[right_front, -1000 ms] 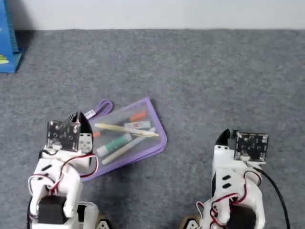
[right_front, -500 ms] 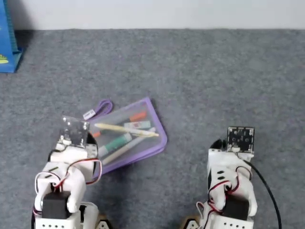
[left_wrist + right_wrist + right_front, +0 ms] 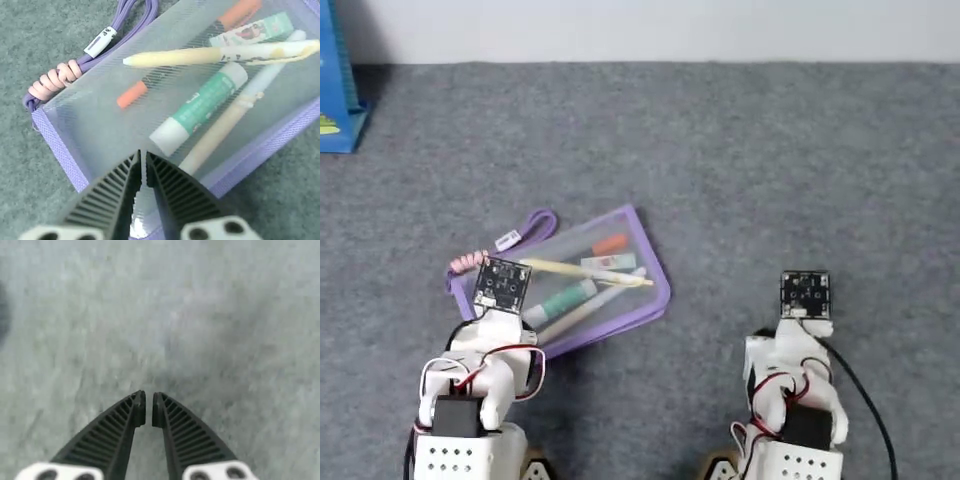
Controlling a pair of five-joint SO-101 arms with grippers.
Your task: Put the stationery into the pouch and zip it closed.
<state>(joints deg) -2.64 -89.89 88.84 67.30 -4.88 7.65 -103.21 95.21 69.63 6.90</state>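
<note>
grey mat (image 3: 770, 150): spread across the whole table, up to the pale wall at the far edge.
blue box (image 3: 335, 90): at the far left edge of the mat, well apart from everything else.
left arm (image 3: 480, 375): at the near left, bent forward over the near left end of the pouch.
right arm (image 3: 790, 385): at the near right, over bare mat, well apart from the pouch.
pouch (image 3: 655, 278): clear mesh with purple edging, flat on the mat left of centre and turned at a slant; in the left wrist view (image 3: 95, 125) stationery lies inside it, though whether the zip is fully drawn cannot be told.
left gripper (image 3: 141, 156): clenched with nothing between its jaws, tips over the mesh near the pouch's corner; contact with the mesh hard to judge.
right gripper (image 3: 148, 397): pinched together but for a sliver of a gap, holding nothing, pointed down at the mat.
purple strap (image 3: 135, 20): looped off the pouch's far left corner, lying on the mat.
yellow pen (image 3: 220, 52): inside, across the top of the other items.
glue stick (image 3: 200, 107): inside, green and white, just beside a cream pen (image 3: 235, 115).
pink coil (image 3: 52, 80): wound on the strap near the pouch's corner.
orange cap (image 3: 132, 94): inside, near the yellow pen's tip.
</note>
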